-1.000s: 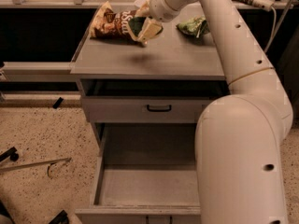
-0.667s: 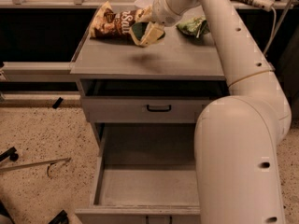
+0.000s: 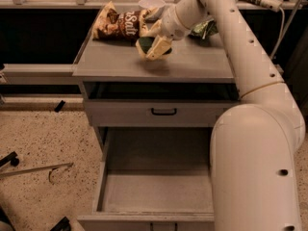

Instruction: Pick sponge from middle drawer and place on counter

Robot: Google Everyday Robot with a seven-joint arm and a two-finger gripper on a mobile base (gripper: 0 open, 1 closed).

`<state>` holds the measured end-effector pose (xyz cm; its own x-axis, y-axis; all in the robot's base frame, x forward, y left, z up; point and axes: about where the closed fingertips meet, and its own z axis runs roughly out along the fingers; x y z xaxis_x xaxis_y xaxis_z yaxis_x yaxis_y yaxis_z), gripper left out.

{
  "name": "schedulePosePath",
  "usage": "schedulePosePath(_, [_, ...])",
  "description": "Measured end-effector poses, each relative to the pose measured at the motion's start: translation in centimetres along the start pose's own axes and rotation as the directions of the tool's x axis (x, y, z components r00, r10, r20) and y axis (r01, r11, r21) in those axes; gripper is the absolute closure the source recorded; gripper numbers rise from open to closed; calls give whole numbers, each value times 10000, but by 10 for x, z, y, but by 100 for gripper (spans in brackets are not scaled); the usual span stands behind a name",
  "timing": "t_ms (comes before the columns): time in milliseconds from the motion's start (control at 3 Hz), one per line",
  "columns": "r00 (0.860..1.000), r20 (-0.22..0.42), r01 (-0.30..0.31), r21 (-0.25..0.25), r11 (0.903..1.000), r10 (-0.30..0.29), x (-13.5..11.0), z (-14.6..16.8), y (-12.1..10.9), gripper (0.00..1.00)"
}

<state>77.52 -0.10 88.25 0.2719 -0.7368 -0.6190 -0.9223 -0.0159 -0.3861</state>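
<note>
As the arm reaches across from the right, the gripper hangs over the middle of the worktop, its jaws clamped on the sponge, whose dark green face and tan foam both show between them. Compared with a second ago, the gripper has come down and a little forward: the sponge was then up beside the brown crisp bag and now sits lower, clear of the bag and nearer the grey surface. A soft shadow lies on the worktop just below it, so I judge that the sponge is not yet touching but is close to it.

Below, the middle drawer stands pulled out with nothing on its flat floor, and the shallow drawer front with the black handle above it is closed. So the picking part looks done, and the placing is nearly done; what remains is a short descent and a release.

The spot under the sponge is bare. The crisp bag and a white bowl lie behind it, and a green snack bag is partly hidden by the arm, so a drop here should land free of them all
</note>
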Motion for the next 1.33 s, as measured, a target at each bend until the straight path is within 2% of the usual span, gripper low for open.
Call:
schedulePosePath(333, [9976,443,-515,-486,9975,536,6,7,16,100])
schedulePosePath(667, [9975,457,-522,-490,9974,545,6,7,16,81])
schedulePosePath(1333, [9975,457,-522,-490,9974,545,5,7,16,35])
